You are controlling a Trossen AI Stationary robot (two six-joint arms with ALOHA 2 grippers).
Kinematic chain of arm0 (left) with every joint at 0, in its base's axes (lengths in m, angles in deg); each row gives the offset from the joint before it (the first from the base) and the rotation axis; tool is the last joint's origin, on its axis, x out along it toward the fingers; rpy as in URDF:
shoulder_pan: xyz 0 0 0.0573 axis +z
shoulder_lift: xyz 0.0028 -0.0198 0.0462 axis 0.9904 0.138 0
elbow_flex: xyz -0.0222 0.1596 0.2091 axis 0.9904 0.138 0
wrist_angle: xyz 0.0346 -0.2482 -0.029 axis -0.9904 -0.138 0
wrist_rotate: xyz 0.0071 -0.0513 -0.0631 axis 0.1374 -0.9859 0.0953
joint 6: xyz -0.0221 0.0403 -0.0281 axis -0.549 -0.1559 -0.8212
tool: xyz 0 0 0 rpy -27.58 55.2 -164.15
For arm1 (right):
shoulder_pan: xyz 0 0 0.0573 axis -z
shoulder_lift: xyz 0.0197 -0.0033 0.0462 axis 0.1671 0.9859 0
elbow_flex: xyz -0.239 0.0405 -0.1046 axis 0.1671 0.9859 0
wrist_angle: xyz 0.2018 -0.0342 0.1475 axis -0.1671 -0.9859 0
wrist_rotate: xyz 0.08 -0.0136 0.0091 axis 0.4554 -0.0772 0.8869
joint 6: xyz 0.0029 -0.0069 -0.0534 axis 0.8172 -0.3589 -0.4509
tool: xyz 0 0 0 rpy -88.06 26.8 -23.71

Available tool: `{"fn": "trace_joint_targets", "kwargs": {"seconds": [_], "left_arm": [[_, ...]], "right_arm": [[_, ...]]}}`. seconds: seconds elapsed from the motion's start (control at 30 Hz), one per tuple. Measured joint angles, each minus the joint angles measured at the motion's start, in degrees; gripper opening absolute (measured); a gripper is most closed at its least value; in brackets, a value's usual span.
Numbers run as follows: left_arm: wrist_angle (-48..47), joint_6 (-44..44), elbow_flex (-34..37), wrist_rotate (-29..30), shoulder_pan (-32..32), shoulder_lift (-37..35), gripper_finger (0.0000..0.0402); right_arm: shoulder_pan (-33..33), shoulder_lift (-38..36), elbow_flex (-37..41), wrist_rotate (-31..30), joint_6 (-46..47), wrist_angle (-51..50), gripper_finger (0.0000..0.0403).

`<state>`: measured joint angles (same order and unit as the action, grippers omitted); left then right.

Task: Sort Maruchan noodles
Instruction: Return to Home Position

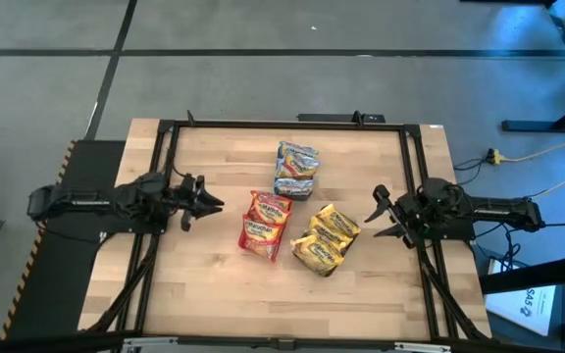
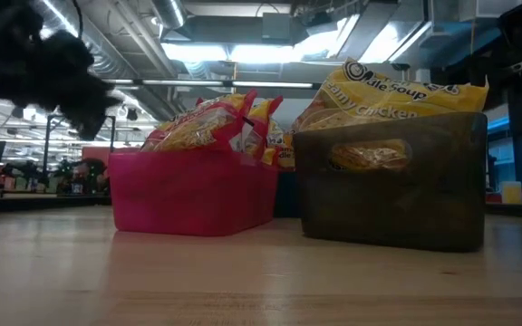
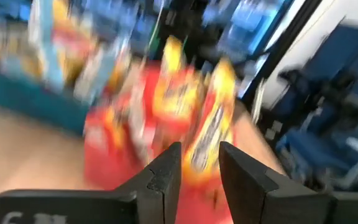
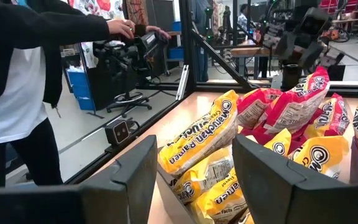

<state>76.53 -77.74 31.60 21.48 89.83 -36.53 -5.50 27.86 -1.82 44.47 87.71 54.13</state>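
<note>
Lot: Maruchan noodles (image 1: 322,240), showing as 3 colour grps mid-desk.
Red pkts (image 1: 266,224): standing bunched in pink bin (image 2: 188,195), tops sticking up over rim.
Yellow pkts (image 1: 326,238): sitting just beside red grp, filling dark bin (image 2: 397,199) and poking above it.
Blue pkts (image 1: 296,169): lying together near red grp; their bin is hiding under them in high view.
Desk (image 1: 214,294): showing no loose pkts outside the 3 grps.
Left end effector (image 1: 209,203): hovering near red grp, fingers narrowly apart, carrying nothing.
Right end effector (image 1: 379,218): hovering beside yellow grp, fingers half open, carrying nothing.
Progress: sorting is looking done, approx. 100%; only arm retraction to rest pose seems to be remaining.
</note>
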Motion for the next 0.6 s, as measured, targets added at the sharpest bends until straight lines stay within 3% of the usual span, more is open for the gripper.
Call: {"fn": "trace_joint_targets", "kwargs": {"seconds": [0.1,0.33,0.6], "left_arm": [[-9.5,0.0,0.0,0.1,-0.8,-4.6,0.0102],[-9.6,0.0,0.0,2.0,-2.5,-10.5,0.0102],[-9.1,0.0,0.0,1.9,-2.5,-11.0,0.0102]], "right_arm": [[0.0,0.0,0.0,0.0,0.0,0.0,0.0205],[0.0,0.0,0.0,0.0,0.0,0.0,0.0205],[0.0,0.0,0.0,0.0,0.0,0.0,0.0205]]}}
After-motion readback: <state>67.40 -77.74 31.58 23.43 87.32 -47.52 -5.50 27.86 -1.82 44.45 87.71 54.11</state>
